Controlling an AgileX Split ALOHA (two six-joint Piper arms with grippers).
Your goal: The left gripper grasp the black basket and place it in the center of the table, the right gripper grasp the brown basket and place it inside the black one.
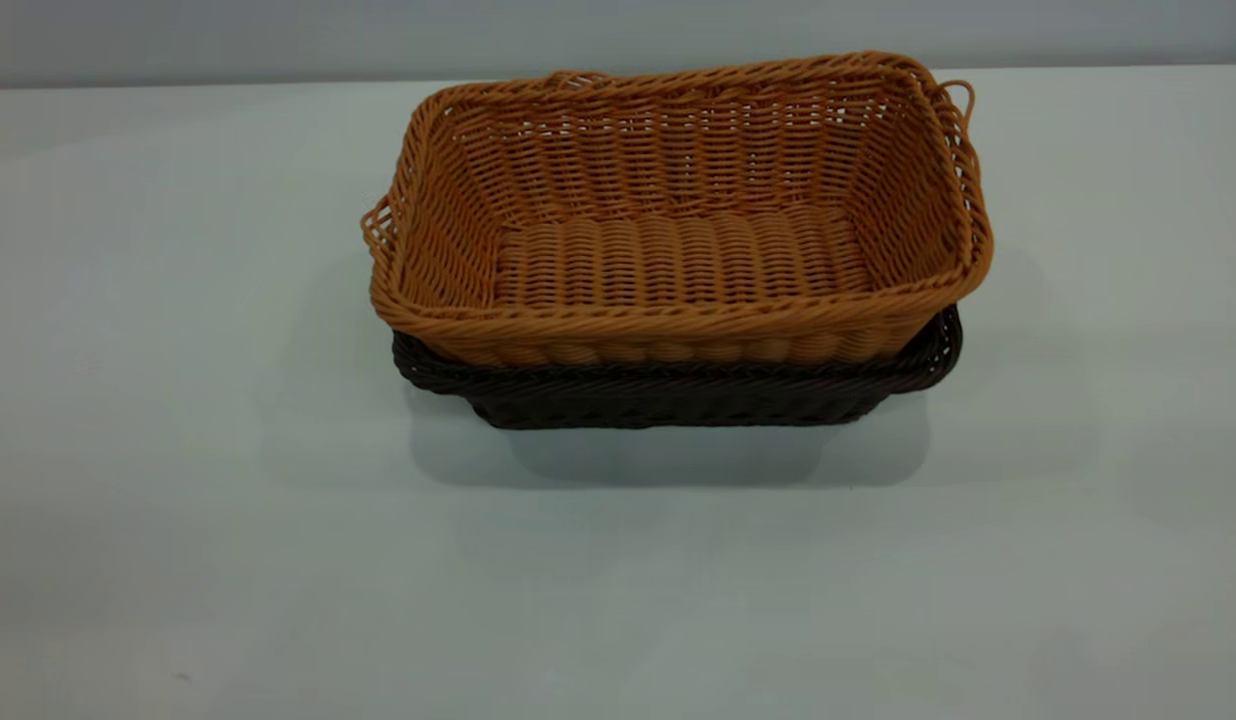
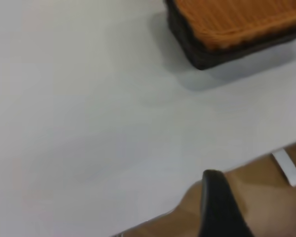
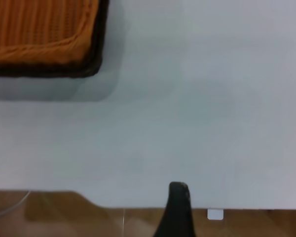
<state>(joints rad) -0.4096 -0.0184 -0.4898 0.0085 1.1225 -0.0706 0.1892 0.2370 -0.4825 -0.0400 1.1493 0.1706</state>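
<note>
White, smooth table (image 1: pixel 178 400) filling nearly the whole exterior view, matte and bare around the baskets, with a soft shadow pooled at their near side; grey wall (image 1: pixel 618 30) as a narrow band along the far edge; brown wood-toned floor (image 2: pixel 266 197) beyond the table's edge in both wrist views, with a small white patch (image 2: pixel 287 167) on it in the left wrist view and another (image 3: pixel 215 214) in the right. Two baskets, one of each colour, stacked about the middle of the table: brown basket (image 1: pixel 678 210) nested inside the black basket (image 1: pixel 678 395), upright, rims roughly parallel, orange rim riding above the dark one. One finger (image 2: pixel 219 207) only of the left gripper (image 2: pixel 254 210) showing, dark and blurred, well apart from the baskets and out past the table's edge; likewise one finger (image 3: pixel 177 210) of the right gripper (image 3: pixel 180 217), also over the edge and well clear of the stack. Neither arm visible in the exterior view. Most of the black basket hidden by the brown one, only its rim and near wall showing; both baskets cut off by the frame in the wrist views, one corner each. Second finger of each gripper out of frame, the left pincer part open and the right one open; nothing seen in either.
</note>
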